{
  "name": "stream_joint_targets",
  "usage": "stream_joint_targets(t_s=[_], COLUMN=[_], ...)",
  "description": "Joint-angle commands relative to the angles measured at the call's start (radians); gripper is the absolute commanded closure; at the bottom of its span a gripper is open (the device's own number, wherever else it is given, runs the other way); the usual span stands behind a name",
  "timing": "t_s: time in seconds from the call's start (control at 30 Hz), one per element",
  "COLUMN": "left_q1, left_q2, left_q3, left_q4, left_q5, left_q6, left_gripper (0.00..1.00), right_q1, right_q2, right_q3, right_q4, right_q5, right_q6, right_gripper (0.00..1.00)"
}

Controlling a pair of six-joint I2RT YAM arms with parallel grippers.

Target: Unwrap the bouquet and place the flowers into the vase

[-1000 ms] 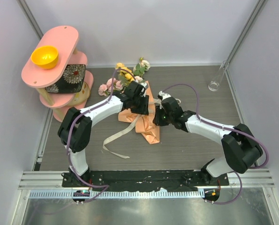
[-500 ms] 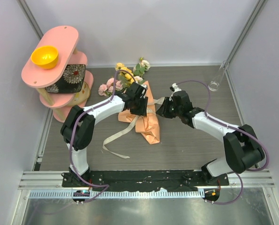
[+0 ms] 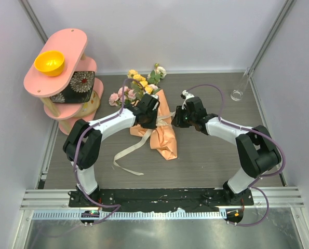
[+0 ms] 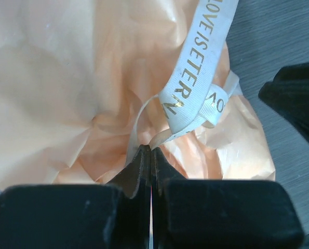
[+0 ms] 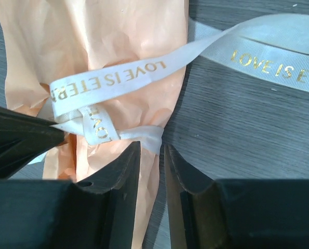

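— Where is the bouquet [image 3: 162, 132] being seen?
— Flat on the tabletop [image 3: 211, 161], mid-way; the vase [image 3: 239, 88] is being propped well apart, far right.
— And the jaws?
— Left jaws are being pressed together at the ribbon [image 5: 112, 78] knot. Right jaws are being held apart, astride a ribbon loop.

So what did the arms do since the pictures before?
The left gripper snapped shut, pinching the ribbon at its knot. The right gripper slid a little toward the back along the right side of the bouquet and opened wider, its jaws now either side of the ribbon. The bouquet, vase and bowl stayed put.
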Motion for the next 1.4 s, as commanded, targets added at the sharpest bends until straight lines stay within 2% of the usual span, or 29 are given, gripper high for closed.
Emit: stream_joint_targets(t_s=[0.0, 0.17, 0.4, 0.7, 0.8, 0.83, 1.03, 1.23, 1.33, 1.37], left_q1=[-0.004, -0.004, -0.004, -0.004, -0.002, -0.004, -0.001, 0.002, 0.002, 0.002], left_q2=[-0.142, -0.219, -0.239, -0.299, -0.317, -0.322, -0.362, -0.377, -0.394, -0.4], left_q3=[-0.081, -0.162, -0.166, -0.187, -0.205, -0.218, -0.305, -0.347, -0.351, -0.351], left_q4=[0.074, 0.15, 0.137, 0.121, 0.123, 0.123, 0.135, 0.133, 0.136, 0.15], left_q5=[-0.034, -0.001, 0.034, -0.032, -0.052, -0.058, -0.103, -0.096, -0.049, -0.028], left_q6=[-0.053, -0.096, -0.116, -0.144, -0.155, -0.158, -0.168, -0.172, -0.168, -0.167], left_gripper=[1.0, 1.0, 1.0, 1.0, 1.0, 1.0, 1.0, 1.0, 0.78, 0.62], right_q1=[0.009, 0.029, 0.046, 0.061, 0.061, 0.06, 0.061, 0.06, 0.063, 0.063], right_q2=[-0.013, 0.006, 0.044, 0.059, 0.049, 0.041, -0.054, -0.126, -0.161, -0.158], right_q3=[0.027, 0.026, 0.052, 0.073, 0.076, 0.076, 0.037, -0.031, -0.046, -0.043], right_q4=[0.056, 0.146, 0.18, 0.12, 0.087, 0.077, 0.031, 0.066, 0.108, 0.103], right_q5=[-0.018, -0.163, -0.185, -0.101, -0.029, -0.003, 0.14, 0.079, -0.005, -0.025], right_q6=[-0.036, 0.037, 0.067, 0.031, 0.021, 0.019, 0.085, 0.165, 0.156, 0.151], right_gripper=[0.68, 0.59, 0.55, 0.69, 0.84, 0.92, 0.99, 0.99, 0.99, 0.99])
